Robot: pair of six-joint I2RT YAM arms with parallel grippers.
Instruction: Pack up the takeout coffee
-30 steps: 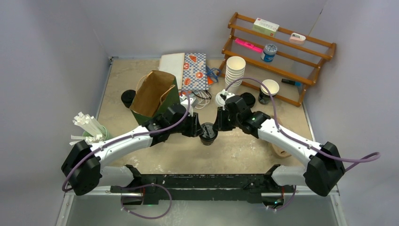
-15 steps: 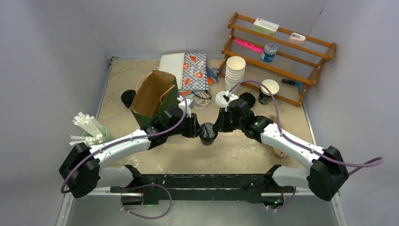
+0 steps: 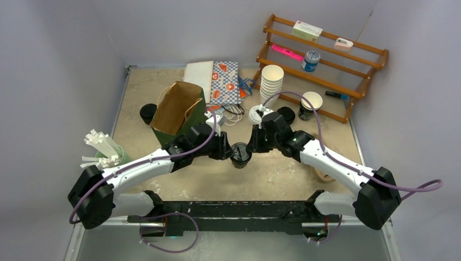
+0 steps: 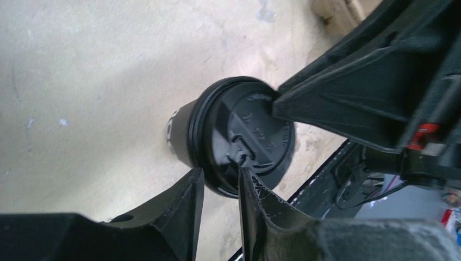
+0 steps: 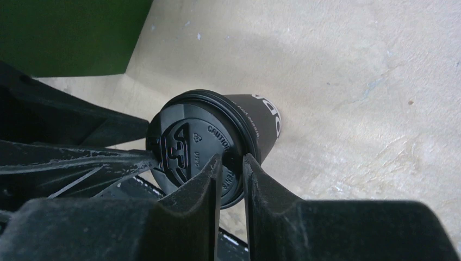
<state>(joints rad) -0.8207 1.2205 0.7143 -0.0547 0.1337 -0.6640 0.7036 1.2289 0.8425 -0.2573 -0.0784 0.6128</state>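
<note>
Takeout coffee (image 3: 240, 154), a dark cup with a black lid, sits mid-surface, somewhat toward the near edge. Left pincer (image 4: 220, 182) is almost closed, pressing down on the lid. Right pincer (image 5: 232, 166) does likewise on the opposite side. The base is on the surface.

Judged step: pressing the lid onto the cup. Next move calls for finishing the press and letting go, the cup staying in place.

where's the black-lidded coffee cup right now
Top view, mid-table: the coffee cup is between the left claw and right claw, both pressing on its lid, just right of the brown paper bag.
</note>
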